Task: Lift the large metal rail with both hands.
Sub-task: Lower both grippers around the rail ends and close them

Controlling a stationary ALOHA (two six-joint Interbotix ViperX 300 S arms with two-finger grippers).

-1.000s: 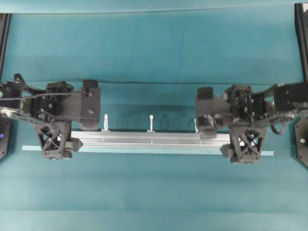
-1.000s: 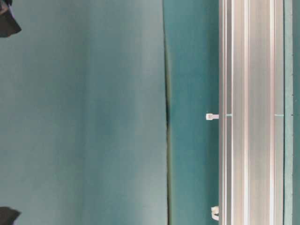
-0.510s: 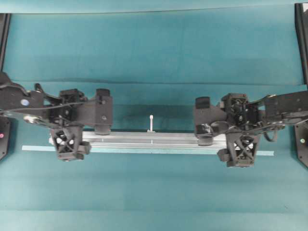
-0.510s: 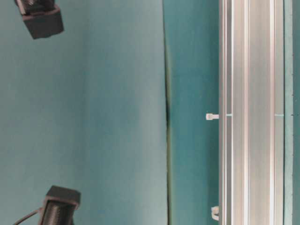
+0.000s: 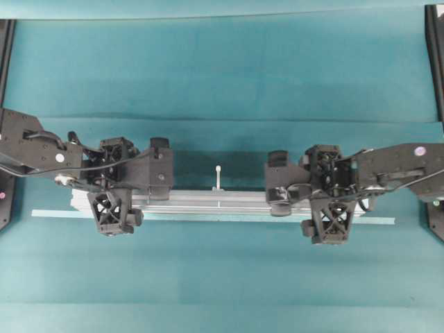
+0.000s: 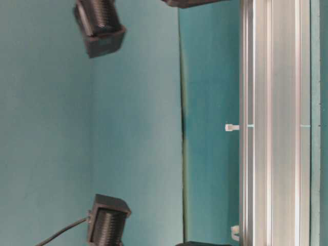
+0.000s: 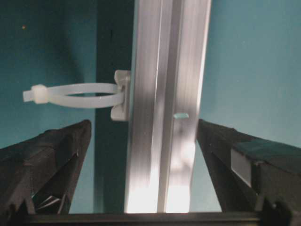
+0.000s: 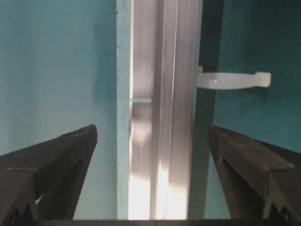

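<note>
Rail [image 5: 222,202], long and silver, lies flat across the green table [image 5: 222,69], with the left gripper [image 7: 141,160] and the right gripper [image 8: 153,155] each wide open over one end, fingers on both sides, not touching it.

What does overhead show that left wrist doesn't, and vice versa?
Overhead only: both grippers, left gripper and right gripper, straddling the large metal rail near opposite ends, plus the pale tape strip beside it. Left wrist only: a close view of one whitish peg as a looped cable tie, with open fingers clear of the rail. Both: the grooved rail on the teal table.
</note>
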